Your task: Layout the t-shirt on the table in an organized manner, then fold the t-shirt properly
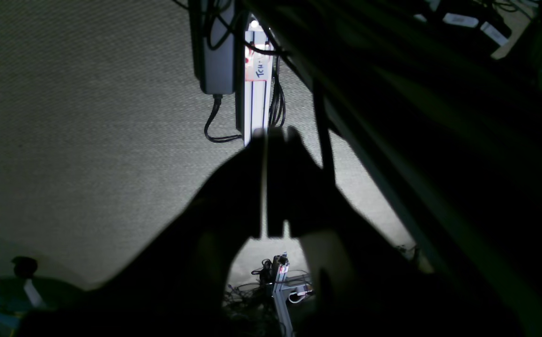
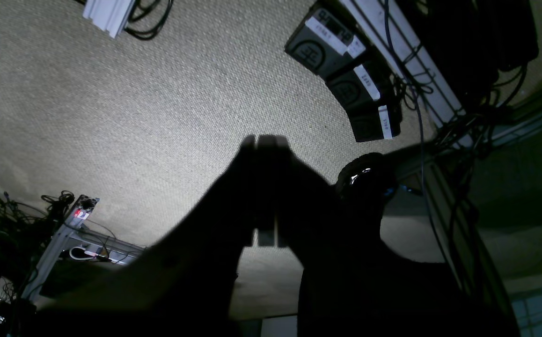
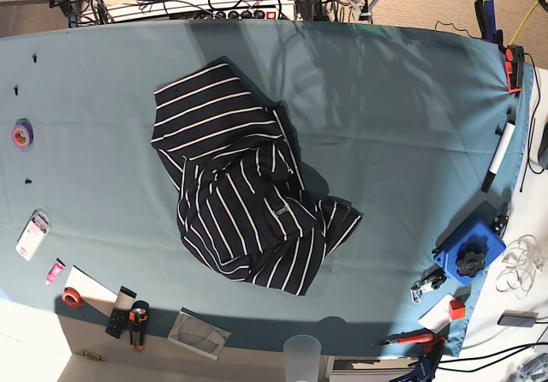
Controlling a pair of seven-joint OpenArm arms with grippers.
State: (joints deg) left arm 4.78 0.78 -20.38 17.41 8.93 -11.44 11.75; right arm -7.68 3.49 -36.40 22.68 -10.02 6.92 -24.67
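Note:
The t-shirt (image 3: 244, 202), dark navy with thin white stripes, lies crumpled in a heap near the middle of the teal table (image 3: 394, 125); a small label patch (image 3: 278, 213) faces up. Parts of both arms appear at the top edge of the base view. In the left wrist view my left gripper (image 1: 273, 133) is a dark silhouette against carpet floor, its fingers pressed together with nothing between them. My right gripper (image 2: 264, 138) is likewise shut and holds nothing, seen over carpet in the right wrist view. No wrist view shows the shirt.
A purple tape roll (image 3: 22, 133) sits at the table's left edge. A marker (image 3: 497, 158) and a blue box (image 3: 469, 249) lie at the right. Along the front edge are a clear cup (image 3: 302, 352), pliers (image 3: 137, 322) and orange tape (image 3: 72, 297).

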